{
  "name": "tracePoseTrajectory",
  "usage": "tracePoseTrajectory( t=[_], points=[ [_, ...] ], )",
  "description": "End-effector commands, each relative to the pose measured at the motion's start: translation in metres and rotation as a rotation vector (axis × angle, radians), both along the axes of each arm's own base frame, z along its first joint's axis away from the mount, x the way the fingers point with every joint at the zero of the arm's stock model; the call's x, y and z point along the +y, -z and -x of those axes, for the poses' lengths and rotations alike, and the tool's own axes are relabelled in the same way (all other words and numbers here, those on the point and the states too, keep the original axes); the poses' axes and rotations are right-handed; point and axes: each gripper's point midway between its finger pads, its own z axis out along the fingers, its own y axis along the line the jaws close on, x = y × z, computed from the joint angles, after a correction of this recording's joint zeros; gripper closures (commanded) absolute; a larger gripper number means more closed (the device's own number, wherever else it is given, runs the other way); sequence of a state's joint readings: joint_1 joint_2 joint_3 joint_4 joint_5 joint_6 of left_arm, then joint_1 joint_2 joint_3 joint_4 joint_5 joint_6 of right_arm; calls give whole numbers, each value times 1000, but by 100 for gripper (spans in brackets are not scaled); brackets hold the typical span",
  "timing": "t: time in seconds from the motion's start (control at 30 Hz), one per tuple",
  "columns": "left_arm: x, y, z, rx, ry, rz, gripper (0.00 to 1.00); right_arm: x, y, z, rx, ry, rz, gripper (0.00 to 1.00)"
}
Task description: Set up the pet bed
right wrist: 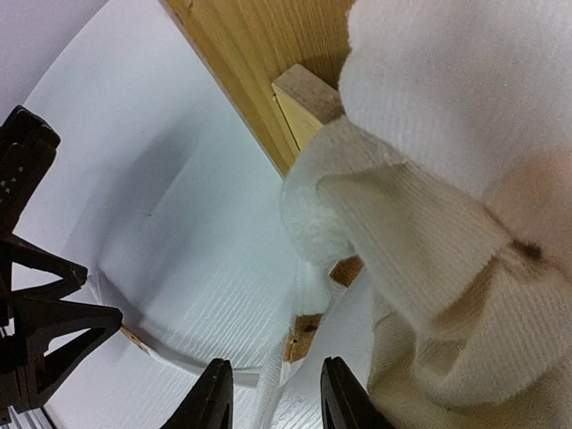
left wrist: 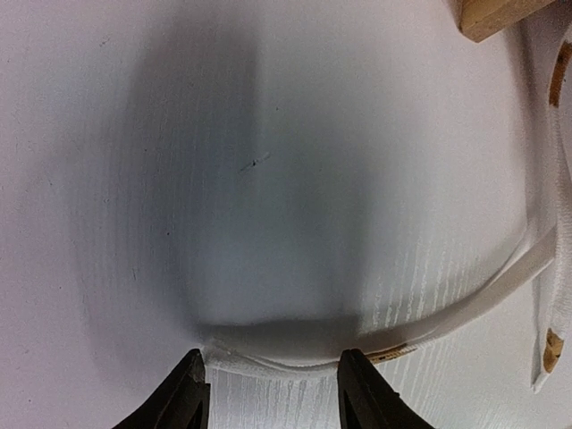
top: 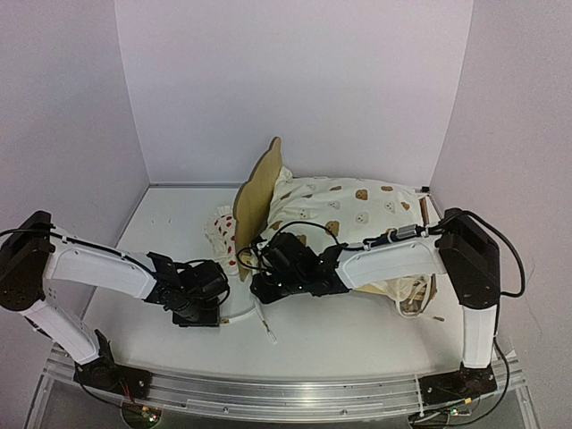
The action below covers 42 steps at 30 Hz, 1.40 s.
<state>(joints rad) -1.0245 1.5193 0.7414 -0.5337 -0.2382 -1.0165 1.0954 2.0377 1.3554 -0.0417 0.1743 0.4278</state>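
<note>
From above, the left arm reaches in from the left edge, its forearm low over the surface point(top: 340, 344). The left end effector point(top: 201, 306) points down in front of the pet bed point(top: 259, 207). The right arm comes from the right edge and stretches leftward along the bed's near side. The right end effector point(top: 264, 284) sits just off the bed's near headboard corner, close to the left one. The bed stands in the middle of the surface, its light plywood headboard point(top: 266, 170) upright at its left end. A cream bear-print cushion point(top: 353, 207) is draped loosely over the frame and spills over the near rail. A small strawberry pillow point(top: 222, 234) lies just outside the headboard. A white tie point(top: 255, 315) trails from the bed across the surface.

In the left wrist view the two dark fingers point(left wrist: 183, 400) stand clearly apart, clamping nothing. The tie point(left wrist: 465, 304) lies flat across their tips and curves up toward a plywood corner of the bed point(left wrist: 496, 13). Whether the tips touch it I cannot tell.

In the right wrist view the fingers point(right wrist: 213, 400) are partly open, with a strip of the tie running between them, narrower than the gap. No grip shows. Beyond them the headboard rises at a slant, a rail end juts beside it, and the cushion bulges over the frame. The left end effector shows at the left edge.
</note>
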Motion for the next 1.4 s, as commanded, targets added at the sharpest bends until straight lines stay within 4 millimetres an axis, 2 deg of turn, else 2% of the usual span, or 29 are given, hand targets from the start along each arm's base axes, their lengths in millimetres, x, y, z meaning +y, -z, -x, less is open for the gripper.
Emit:
tracePoseTrajectory(
  t=[0.0, 0.2, 0.33, 0.53, 0.77, 1.17, 1.23, 1.37],
  points=[
    [-5, 4, -6, -2, -32, 7, 56, 8, -6, -11, -51, 9, 6, 65],
    [-3, 10, -8, -7, -50, -14, 70, 11, 0, -15, -61, 9, 21, 65],
    [-3, 10, -12, -24, -57, -22, 86, 12, 4, -16, -59, 10, 26, 66],
    [-8, 2, -19, -60, -47, -10, 99, 15, 5, -16, -51, 8, 20, 68],
    [-14, -10, -24, -98, -31, 24, 100, 21, 4, -19, -48, 18, 4, 70],
    [-20, -21, -27, -123, -7, 56, 100, 19, 18, -32, -79, 77, 39, 78],
    [-20, -21, -28, -126, -2, 59, 100, 19, 19, -33, -84, 79, 43, 81],
    [-26, -28, -31, -149, 14, 81, 100, 17, 18, -32, -89, 80, 39, 96]
  ],
)
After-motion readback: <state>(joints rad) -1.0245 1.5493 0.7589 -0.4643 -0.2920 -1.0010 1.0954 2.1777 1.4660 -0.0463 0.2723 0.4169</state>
